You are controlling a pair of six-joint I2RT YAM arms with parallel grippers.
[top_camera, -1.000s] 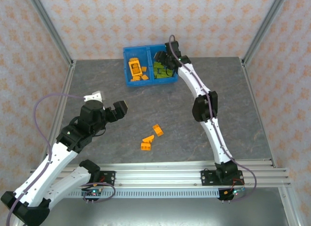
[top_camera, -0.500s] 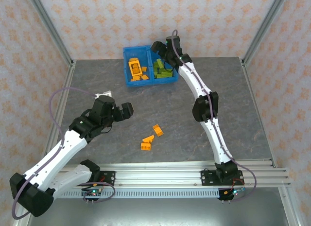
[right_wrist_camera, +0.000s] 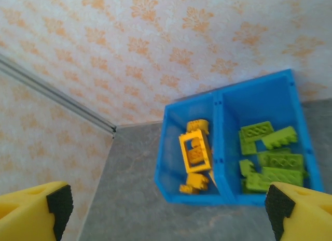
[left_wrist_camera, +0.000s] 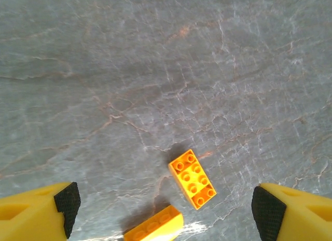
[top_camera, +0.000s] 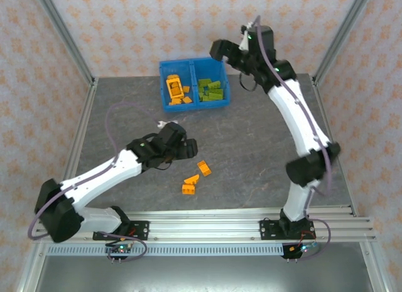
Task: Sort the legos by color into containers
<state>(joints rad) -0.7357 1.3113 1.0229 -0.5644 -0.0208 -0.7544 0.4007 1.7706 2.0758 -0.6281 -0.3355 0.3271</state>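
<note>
The blue bin [top_camera: 193, 61] stands at the back of the table. Its left compartment holds orange legos [top_camera: 176, 90], among them a frame piece [right_wrist_camera: 195, 152]. Its right compartment holds lime green legos [top_camera: 211, 91], seen as well in the right wrist view [right_wrist_camera: 270, 159]. Three orange bricks lie loose mid-table [top_camera: 204, 168], [top_camera: 191, 178], [top_camera: 188, 189]. My left gripper [top_camera: 188, 147] hovers open just left of them; a 2x4 orange brick [left_wrist_camera: 192, 179] and another brick [left_wrist_camera: 153, 228] lie on the table well below its fingertips [left_wrist_camera: 67, 202]. My right gripper [top_camera: 221, 52] is open and empty, raised above the bin's right end.
Patterned walls and metal corner posts [top_camera: 63, 34] enclose the grey table [top_camera: 264, 135]. The right arm's elbow [top_camera: 311, 166] stands over the right side of the table. A rail [top_camera: 207, 226] runs along the near edge.
My left arm has swung right toward the loose orange bricks. My right gripper has opened, lifted out of the green compartment and drawn back to the right.
</note>
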